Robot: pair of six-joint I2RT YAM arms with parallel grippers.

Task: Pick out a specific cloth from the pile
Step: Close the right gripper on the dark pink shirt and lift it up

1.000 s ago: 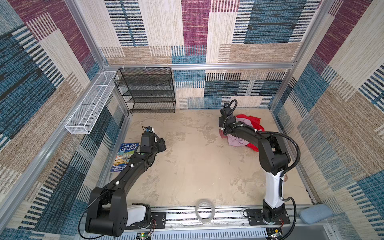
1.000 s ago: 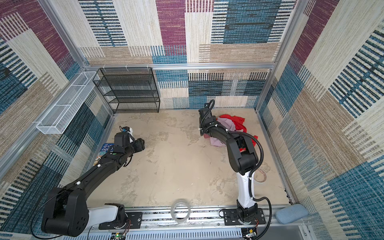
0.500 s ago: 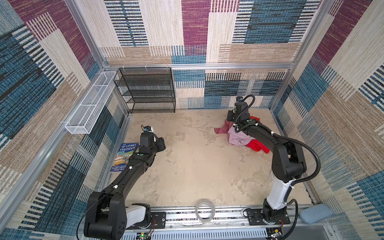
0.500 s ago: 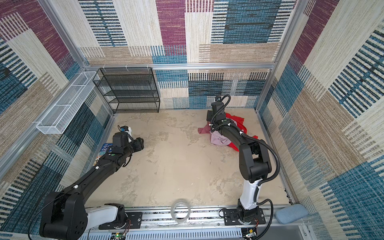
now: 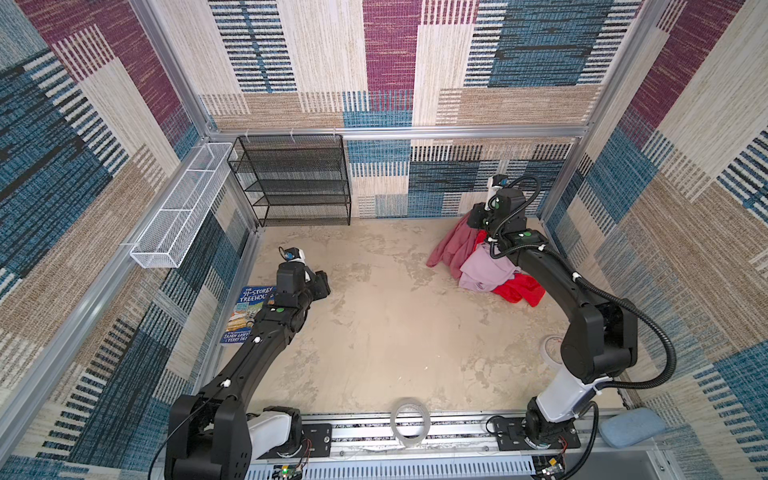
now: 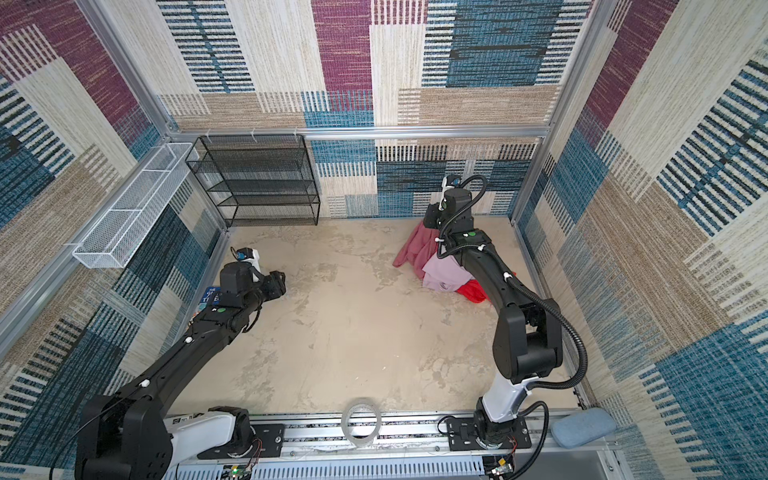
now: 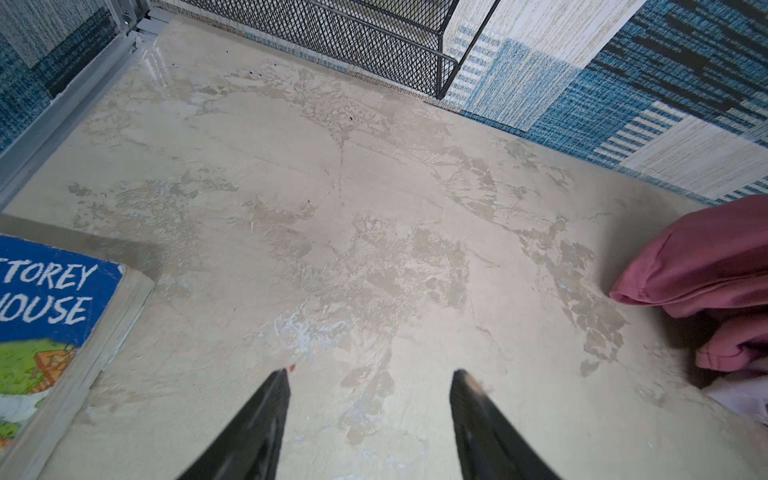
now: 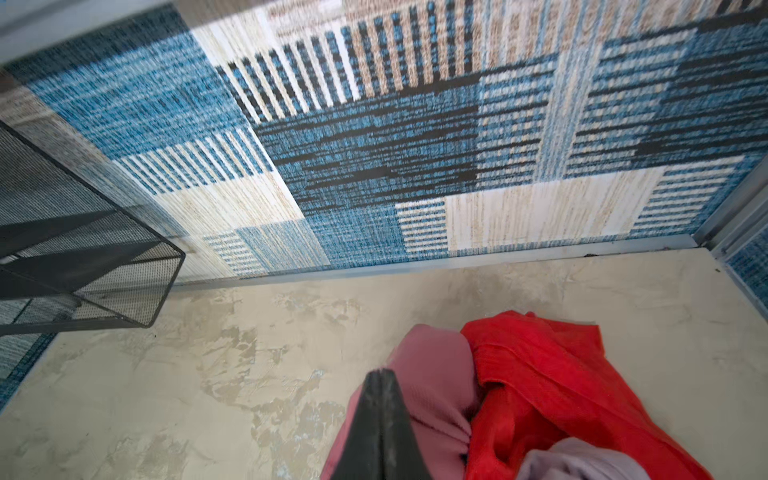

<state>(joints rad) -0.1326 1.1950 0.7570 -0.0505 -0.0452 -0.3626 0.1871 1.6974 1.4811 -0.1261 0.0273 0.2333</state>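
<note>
While the right fingers (image 8: 380, 424) clench the dusty rose cloth (image 5: 451, 249), which drapes from them onto the table (image 5: 374, 340) against the pile (image 5: 486, 270) at the far right corner, the left fingers (image 7: 262, 424) stand released beside the book (image 5: 249, 311); a wire basket (image 5: 178, 212) and mesh shelf (image 5: 291, 183) line the walls.

Black arms (image 5: 257, 353), white bases (image 5: 561, 399), corrugated black cables (image 5: 648, 328).
</note>
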